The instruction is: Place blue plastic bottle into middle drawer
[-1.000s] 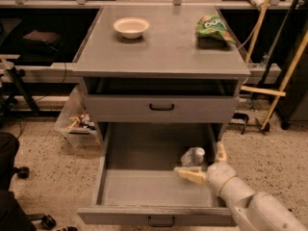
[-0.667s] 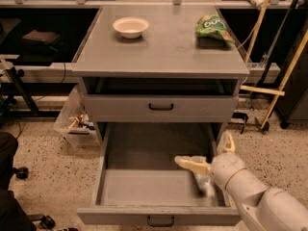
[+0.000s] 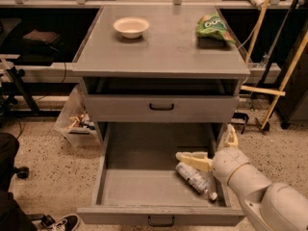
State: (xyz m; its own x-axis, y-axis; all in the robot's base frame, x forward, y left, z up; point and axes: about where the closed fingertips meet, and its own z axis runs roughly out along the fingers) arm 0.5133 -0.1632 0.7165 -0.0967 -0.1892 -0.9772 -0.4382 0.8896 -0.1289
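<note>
The blue plastic bottle (image 3: 194, 178) lies on its side on the floor of the open middle drawer (image 3: 144, 177), at the right side, its white cap toward the front right corner. My gripper (image 3: 209, 149) is open just above the bottle's rear end. One cream finger (image 3: 192, 158) reaches left over the drawer floor, the other (image 3: 231, 136) points up by the drawer's right wall. Nothing is between the fingers. My arm comes in from the lower right.
A shut grey drawer with a black handle (image 3: 161, 107) is above the open one. On the cabinet top (image 3: 159, 52) stand a white bowl (image 3: 131, 27) and a green snack bag (image 3: 211, 25). A clear bin (image 3: 77, 119) is on the floor to the left. Wooden poles (image 3: 281, 71) lean at right.
The bottle was upright beside the open fingers a second ago; now it lies on the drawer floor. My gripper has stayed open and moved up.
</note>
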